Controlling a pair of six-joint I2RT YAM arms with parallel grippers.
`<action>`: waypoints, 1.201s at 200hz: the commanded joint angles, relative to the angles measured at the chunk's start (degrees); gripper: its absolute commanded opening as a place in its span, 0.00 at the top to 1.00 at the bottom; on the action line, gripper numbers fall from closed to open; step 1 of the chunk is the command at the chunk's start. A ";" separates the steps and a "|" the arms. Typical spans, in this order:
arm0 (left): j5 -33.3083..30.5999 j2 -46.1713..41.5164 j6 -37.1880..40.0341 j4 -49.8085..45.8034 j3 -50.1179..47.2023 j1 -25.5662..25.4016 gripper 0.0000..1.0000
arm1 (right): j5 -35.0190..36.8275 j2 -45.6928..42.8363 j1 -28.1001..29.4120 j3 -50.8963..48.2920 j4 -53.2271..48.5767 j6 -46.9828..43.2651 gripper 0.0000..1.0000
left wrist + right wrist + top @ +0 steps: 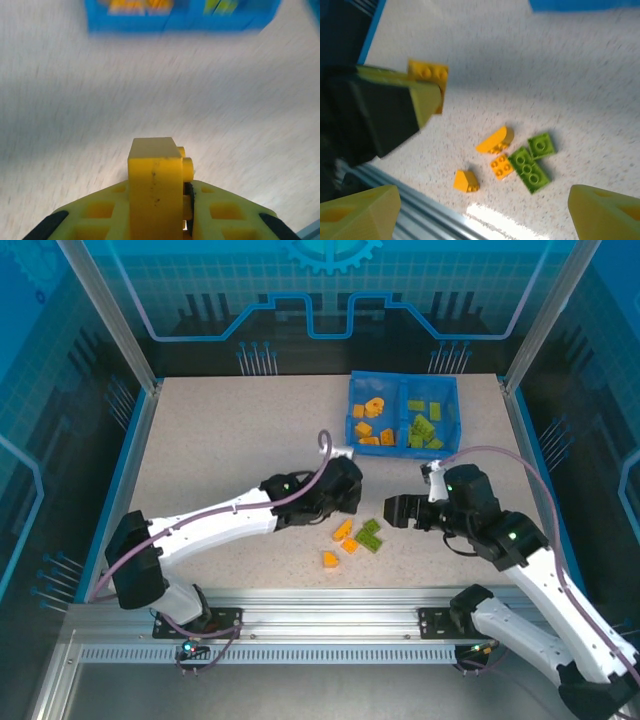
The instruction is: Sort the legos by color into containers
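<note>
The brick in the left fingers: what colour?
The brick is orange; left wrist view shows it best.

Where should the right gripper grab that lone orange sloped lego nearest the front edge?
Come straight down on the orange sloped lego and pinch its two flat side faces, not the slanted top, where a grip would probably slip. It lies apart from the other bricks, so the open right gripper has room on both sides.

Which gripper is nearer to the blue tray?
Left. The left gripper, shut on an orange brick, sits just before the tray's near-left corner; the open right gripper is farther away, by the loose bricks.
</note>
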 commanded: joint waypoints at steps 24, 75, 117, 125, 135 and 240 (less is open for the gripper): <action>0.57 16.06 13.96 4.86 17.09 7.80 0.78 | 7.67 -5.93 0.63 -0.03 -2.30 3.42 0.08; 1.07 42.27 18.60 1.85 47.98 13.77 0.78 | 7.02 -8.42 0.67 -0.17 -4.43 4.82 0.07; 0.48 59.00 19.54 -0.89 68.28 14.76 0.73 | 7.13 -10.70 0.67 -0.33 -4.53 5.64 0.07; 0.89 60.58 19.14 -0.10 69.16 14.98 0.71 | 7.19 -10.71 0.67 0.01 -4.81 5.58 0.07; 1.75 61.88 18.42 0.81 69.69 15.42 0.68 | 7.08 -10.66 0.67 0.58 -5.23 5.38 0.07; 9.42 39.04 19.76 7.22 48.00 12.52 0.58 | 5.93 -8.28 0.67 0.38 -4.77 5.31 0.06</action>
